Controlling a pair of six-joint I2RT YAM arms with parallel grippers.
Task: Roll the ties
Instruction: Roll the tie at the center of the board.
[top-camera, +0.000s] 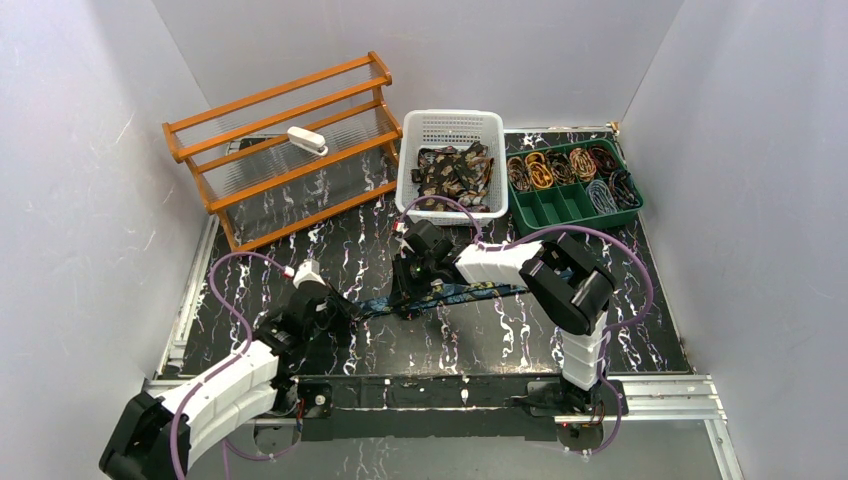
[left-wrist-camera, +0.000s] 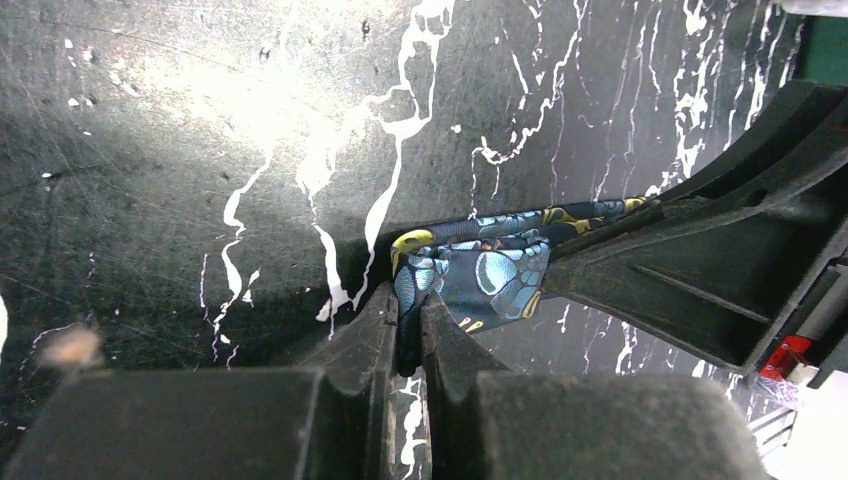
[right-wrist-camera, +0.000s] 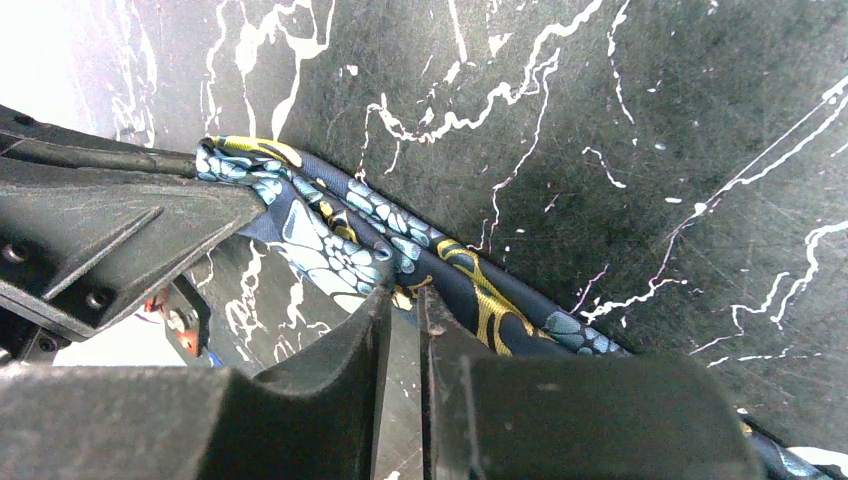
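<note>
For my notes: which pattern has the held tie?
Dark blue tie, teal and gold paisley; right wrist view.

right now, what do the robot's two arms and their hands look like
The left arm and right arm share white ribbed segments and chunky black joint housings. A thin purple cable loops off each. The left hand and right hand are matte black, each with two flat, wedge-shaped fingers.

Left gripper (left-wrist-camera: 408, 318) was clamped on the blue paisley tie (left-wrist-camera: 490, 278), apparently its folded end, on the black marbled table (left-wrist-camera: 200, 150).
</note>
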